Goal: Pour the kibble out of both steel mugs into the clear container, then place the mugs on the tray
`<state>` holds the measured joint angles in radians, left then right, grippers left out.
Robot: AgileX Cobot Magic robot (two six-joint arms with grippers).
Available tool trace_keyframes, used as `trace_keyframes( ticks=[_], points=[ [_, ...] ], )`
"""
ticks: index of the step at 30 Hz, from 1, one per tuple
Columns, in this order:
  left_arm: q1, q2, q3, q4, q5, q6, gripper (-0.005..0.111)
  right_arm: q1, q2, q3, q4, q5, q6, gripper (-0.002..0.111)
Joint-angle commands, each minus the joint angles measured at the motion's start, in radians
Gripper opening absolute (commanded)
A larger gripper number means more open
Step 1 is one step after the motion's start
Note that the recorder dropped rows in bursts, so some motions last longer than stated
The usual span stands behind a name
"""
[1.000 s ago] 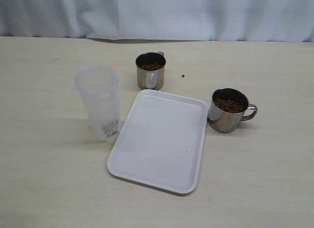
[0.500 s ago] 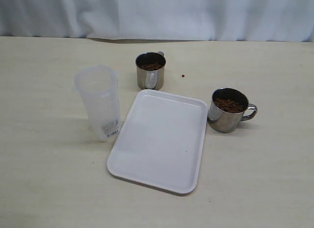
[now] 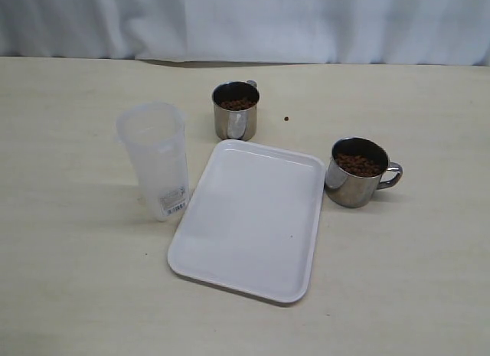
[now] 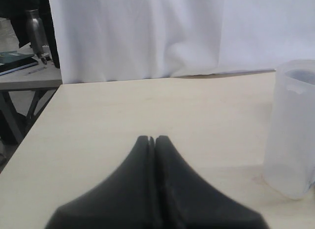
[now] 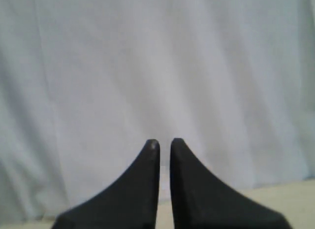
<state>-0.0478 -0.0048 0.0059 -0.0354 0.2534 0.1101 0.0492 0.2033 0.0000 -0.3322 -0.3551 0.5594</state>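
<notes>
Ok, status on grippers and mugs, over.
Left gripper shut, empty; right gripper shut, empty. Far steel mug and right steel mug upright beside tray, kibble inside. Clear container upright, looks empty. One stray pellet on table, nothing blocking.

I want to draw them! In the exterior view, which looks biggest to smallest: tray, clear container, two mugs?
1. tray
2. clear container
3. right mug and back mug: alike; nearness makes ranking unsure.

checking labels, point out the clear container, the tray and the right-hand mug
clear container [image 3: 153, 164], exterior view, front wall
tray [image 3: 249, 218], exterior view, bare floor
right-hand mug [image 3: 348, 189], exterior view, steel side
</notes>
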Motion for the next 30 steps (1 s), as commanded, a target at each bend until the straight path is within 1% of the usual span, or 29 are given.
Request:
trace_keyframes(
  ticks=[1,6,8,11,16,18,19,21,23,26,28,30],
  points=[
    [0.002,0.005,-0.006,-0.003,-0.012,-0.002,0.000,-0.001,0.284,0.000,-0.381,-0.114,0.234,0.006],
    [0.002,0.005,-0.006,-0.003,-0.012,-0.002,0.000,-0.001,0.648,0.000,-0.393,-0.236,0.221,0.006],
    [0.002,0.005,-0.006,-0.003,-0.012,-0.002,0.000,-0.001,0.784,0.000,-0.378,-0.301,0.128,0.006],
    [0.002,0.005,-0.006,-0.003,-0.012,-0.002,0.000,-0.001,0.944,-0.026,-0.379,-0.337,0.055,0.006],
    [0.002,0.005,-0.006,-0.003,-0.012,-0.002,0.000,-0.001,1.129,-0.097,-0.387,-0.348,-0.012,0.008],
    [0.002,0.005,-0.006,-0.003,-0.012,-0.002,0.000,-0.001,1.187,-0.125,-0.390,-0.378,-0.029,0.016],
    [0.002,0.005,-0.006,-0.003,-0.012,-0.002,0.000,-0.001,1.213,-0.137,-0.390,-0.405,-0.029,0.022],
    [0.002,0.005,-0.006,-0.003,-0.012,-0.002,0.000,-0.001,1.256,-0.152,-0.419,-0.461,-0.037,0.036],
    [0.002,0.005,-0.006,-0.003,-0.012,-0.002,0.000,-0.001,1.297,-0.175,-0.455,-0.503,-0.056,0.055],
    [0.002,0.005,-0.006,-0.003,-0.012,-0.002,0.000,-0.001,1.361,-0.223,-0.496,-0.514,-0.060,0.074],
    [0.002,0.005,-0.006,-0.001,-0.012,-0.002,0.000,-0.001,1.402,-0.261,-0.502,-0.507,-0.060,0.079],
    [0.002,0.005,-0.006,-0.001,-0.012,-0.002,0.000,-0.001,1.441,-0.291,-0.502,-0.507,-0.060,0.078]
  ],
)
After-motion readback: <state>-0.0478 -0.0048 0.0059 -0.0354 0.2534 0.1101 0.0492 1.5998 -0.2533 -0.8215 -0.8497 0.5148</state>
